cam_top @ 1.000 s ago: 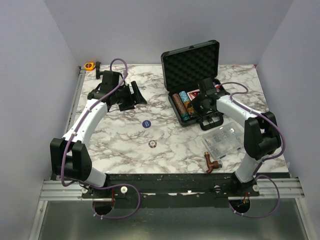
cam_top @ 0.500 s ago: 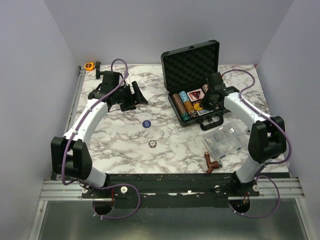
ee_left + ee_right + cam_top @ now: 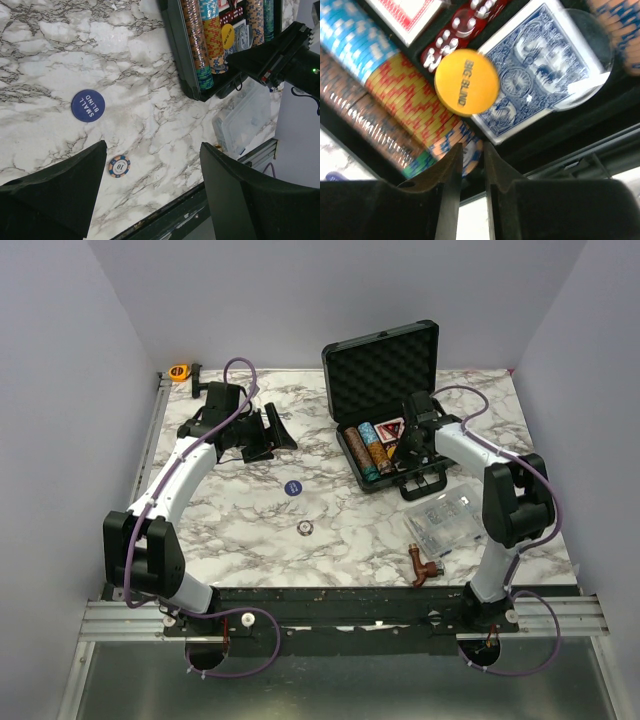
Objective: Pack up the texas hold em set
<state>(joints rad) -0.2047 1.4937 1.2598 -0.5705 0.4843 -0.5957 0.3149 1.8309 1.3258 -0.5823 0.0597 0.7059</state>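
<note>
The black case (image 3: 352,455) stands open at the back right, its foam lid (image 3: 385,365) upright. It holds rows of striped chips (image 3: 395,107), a blue deck (image 3: 535,75), a red deck (image 3: 410,15) and red dice. A yellow BIG BLIND disc (image 3: 466,82) lies on the chips and blue deck. My right gripper (image 3: 468,147) hovers over the case's front (image 3: 405,455), jaws almost together, the row's end chip showing behind the tips. My left gripper (image 3: 272,430) is wide open and empty (image 3: 152,146). A blue SMALL BLIND disc (image 3: 87,105) and a loose chip (image 3: 119,166) lie on the table.
A clear compartment box (image 3: 445,523) and a brown pipe fitting (image 3: 422,565) lie in front of the case near the table's front edge. An orange tape measure (image 3: 179,371) sits at the back left corner. Walls stand on three sides.
My right gripper drew back to the right over the case, uncovering the yellow disc, then came back left over the case's front. The left arm has not moved.
</note>
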